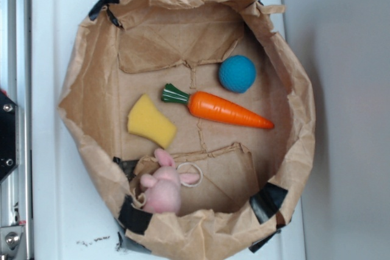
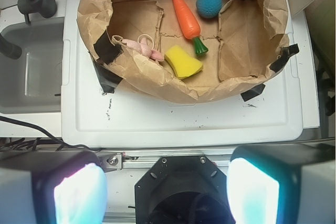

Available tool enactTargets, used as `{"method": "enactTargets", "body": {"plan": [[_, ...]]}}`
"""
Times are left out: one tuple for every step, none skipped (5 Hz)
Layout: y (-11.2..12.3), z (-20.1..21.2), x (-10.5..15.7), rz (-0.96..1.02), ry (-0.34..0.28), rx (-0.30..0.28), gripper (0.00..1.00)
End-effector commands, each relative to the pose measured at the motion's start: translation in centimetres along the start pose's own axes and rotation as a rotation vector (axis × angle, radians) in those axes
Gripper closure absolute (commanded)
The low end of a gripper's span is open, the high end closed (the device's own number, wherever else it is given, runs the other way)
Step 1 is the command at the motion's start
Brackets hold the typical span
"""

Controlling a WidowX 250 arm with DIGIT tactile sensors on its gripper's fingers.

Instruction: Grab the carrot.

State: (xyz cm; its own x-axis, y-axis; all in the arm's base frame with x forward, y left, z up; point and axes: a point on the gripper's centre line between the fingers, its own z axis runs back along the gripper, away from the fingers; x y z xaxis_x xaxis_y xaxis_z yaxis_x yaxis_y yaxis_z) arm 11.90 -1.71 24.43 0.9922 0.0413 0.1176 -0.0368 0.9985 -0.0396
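A shallow basin of crumpled brown kraft paper (image 1: 85, 89), its rolled rim patched with strips of black tape (image 1: 268, 202), is set on a smooth white plastic board (image 1: 46, 211). On its creased paper floor, near the middle, the carrot (image 1: 228, 109) is laid flat: a glossy orange tapered cone with faint moulded rings and a dark green, pale-striped leafy stub. A round blue ball (image 1: 237, 73) with a dimpled surface is seen just beside the carrot's middle, apart from it. A yellow sponge wedge (image 1: 150, 121), matte and porous, lies near the leafy stub. A fuzzy pink plush rabbit (image 1: 161, 186) rests against the paper wall. No writing can be read.

In the wrist view, the gripper (image 2: 167, 192) is held wide apart, its two pale, blurred fingers (image 2: 252, 190) empty and well away from the carrot (image 2: 186, 18). A grey sink (image 2: 31, 72) with a dark tap is seen beside the board.
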Motion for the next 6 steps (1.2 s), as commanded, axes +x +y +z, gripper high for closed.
{"method": "enactTargets", "body": {"plan": [[0.0, 0.0, 0.0, 0.000, 0.000, 0.000, 0.00], [-0.4, -0.1, -0.7, 0.035, -0.028, -0.030, 0.00], [0.2, -1.4, 0.6, 0.055, -0.042, -0.036, 0.00], [1.1, -3.5, 3.0, 0.079, -0.042, -0.024, 0.00], [1.1, -3.5, 3.0, 0.079, -0.042, -0.024, 0.00], [1.1, -3.5, 3.0, 0.079, -0.042, -0.024, 0.00]]}}
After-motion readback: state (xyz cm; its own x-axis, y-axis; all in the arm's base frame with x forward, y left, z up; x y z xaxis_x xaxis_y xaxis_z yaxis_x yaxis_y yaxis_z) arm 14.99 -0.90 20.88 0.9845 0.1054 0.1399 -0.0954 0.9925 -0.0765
